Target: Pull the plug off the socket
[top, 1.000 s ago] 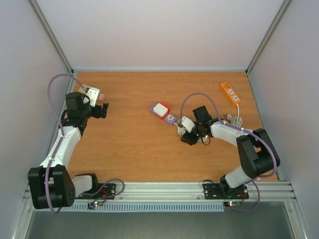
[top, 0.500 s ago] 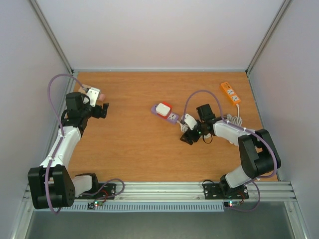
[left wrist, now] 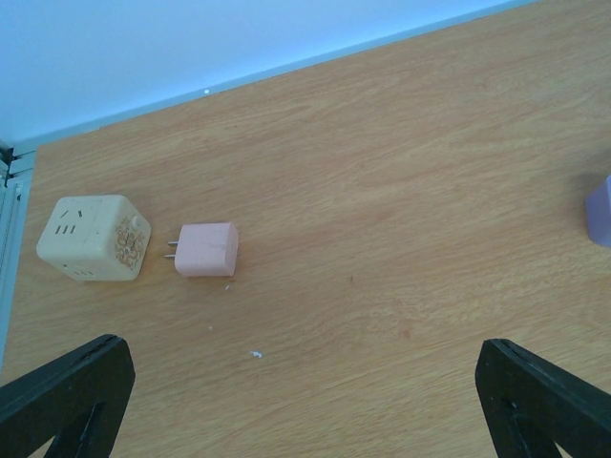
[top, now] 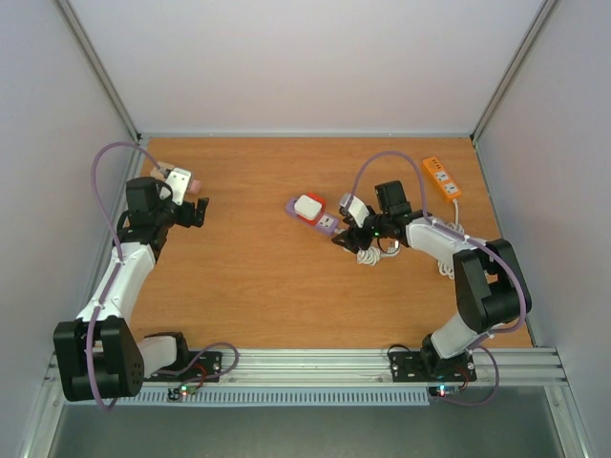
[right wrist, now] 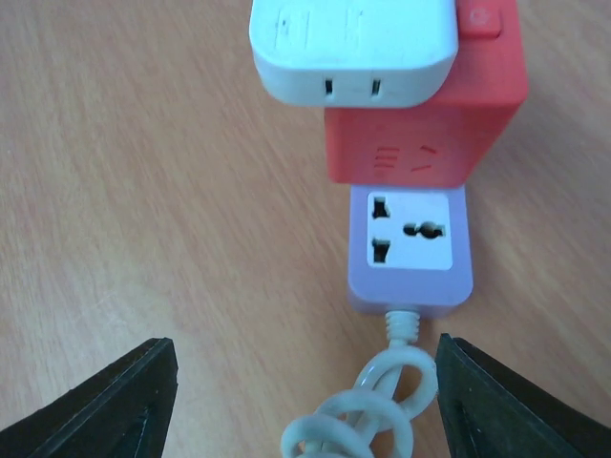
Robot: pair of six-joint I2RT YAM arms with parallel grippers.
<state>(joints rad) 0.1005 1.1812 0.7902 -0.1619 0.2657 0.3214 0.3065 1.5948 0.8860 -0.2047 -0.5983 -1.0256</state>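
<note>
White plug (right wrist: 351, 48) on red socket (right wrist: 425, 134), straight ahead of right fingers (right wrist: 115, 401), spread apart; left fingers (left wrist: 67, 391), also apart, well away.

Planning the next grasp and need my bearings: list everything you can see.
white plug: 1, white, seated on the red socket block
red socket block: 1, red, table centre
purple socket: 1, lavender, against the red block
coiled cord: 1, white, from the purple socket
power strip: 1, orange, far right
cube socket: 1, cream, far left
pink plug: 1, pink, beside the cube socket, unplugged
table: 1, wood-brown
left end effector: 1, black, open
right end effector: 1, black, open, facing the purple socket
</note>
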